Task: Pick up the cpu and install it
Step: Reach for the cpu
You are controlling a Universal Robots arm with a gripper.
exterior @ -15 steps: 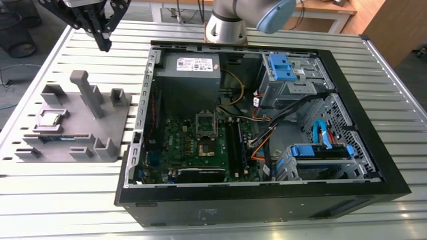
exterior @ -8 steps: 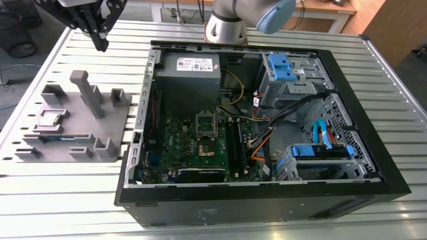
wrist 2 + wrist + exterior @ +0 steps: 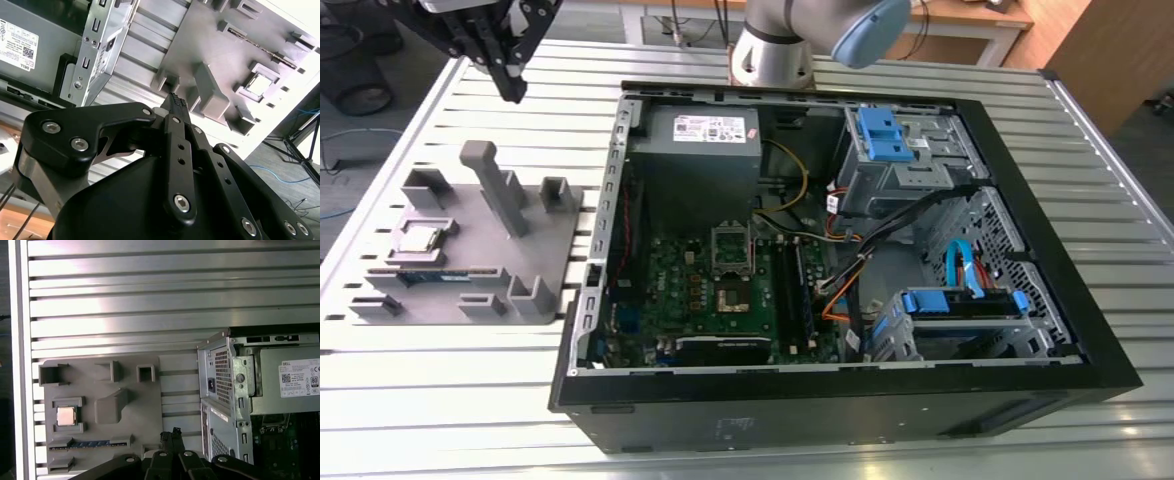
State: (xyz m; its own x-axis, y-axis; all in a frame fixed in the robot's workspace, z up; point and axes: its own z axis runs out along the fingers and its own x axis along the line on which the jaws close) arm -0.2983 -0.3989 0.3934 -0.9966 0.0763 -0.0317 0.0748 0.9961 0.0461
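The gripper (image 3: 516, 95) hangs over the corner of the bench (image 3: 454, 400) at the exterior view's left, on the side where the arm's base (image 3: 774, 55) stands. It is up in the air and clear of everything. The fingers (image 3: 176, 107) are pressed together with nothing between them, and both wrist views show those closed tips. Down below, the cpu (image 3: 420, 238) sits in its square pocket on the grey fixture tray (image 3: 520, 250), silvery top up, untouched and well apart from the gripper. The tray lies flat on the slatted bench along the edge at the exterior view's left, just beside the open computer case (image 3: 854, 390). The memory stick (image 3: 85, 443) with its blue label lies in a long slot of the tray, just beside the cpu's pocket. A tall grey post (image 3: 487, 180) stands upright on the tray, between the cpu and the case wall. Inside the case the green motherboard (image 3: 687, 290) lies flat, and the silver socket frame (image 3: 731, 245) sits near its middle. The grey power supply (image 3: 707, 150) fills the case corner nearest the arm's base.
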